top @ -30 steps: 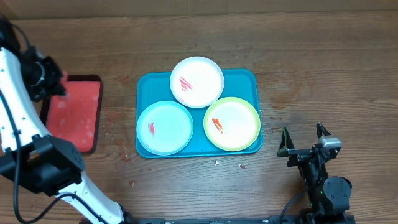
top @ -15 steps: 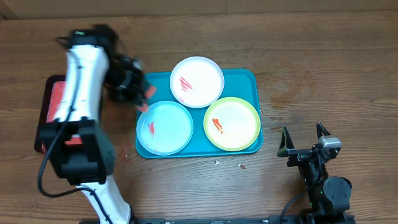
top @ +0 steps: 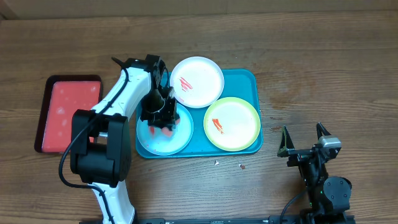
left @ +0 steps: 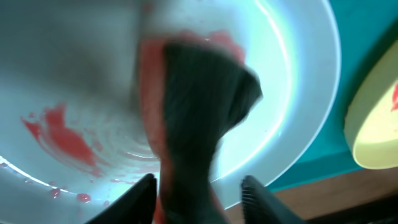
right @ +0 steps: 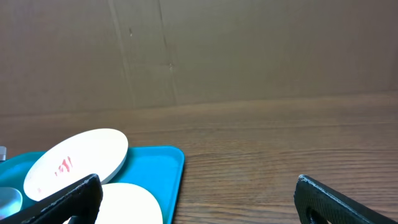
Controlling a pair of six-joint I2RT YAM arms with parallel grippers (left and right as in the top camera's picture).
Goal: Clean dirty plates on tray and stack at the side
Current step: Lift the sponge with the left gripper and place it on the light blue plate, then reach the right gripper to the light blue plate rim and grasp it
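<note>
The teal tray (top: 249, 78) holds three plates: white (top: 198, 81) at the back, pale blue (top: 155, 140) front left, yellow-green rimmed (top: 232, 123) front right, each with a red smear. My left gripper (top: 163, 121) is opening around a red and dark sponge (left: 199, 106) pressed onto the pale blue plate (left: 298, 74), beside its red smear (left: 62, 134). My right gripper (top: 305, 143) is open and empty over the table, right of the tray. In the right wrist view the white plate (right: 78, 162) and yellow-green plate (right: 130, 205) show at the left.
A smaller red tray (top: 68, 115) with a dark rim lies on the table to the left of the teal tray. Small crumbs lie on the wood just in front of the teal tray (top: 241, 166). A cardboard wall stands behind the table (right: 249, 50).
My left arm has swung from the red tray to the right and come down onto the pale blue plate with the sponge. The right arm has not moved.
</note>
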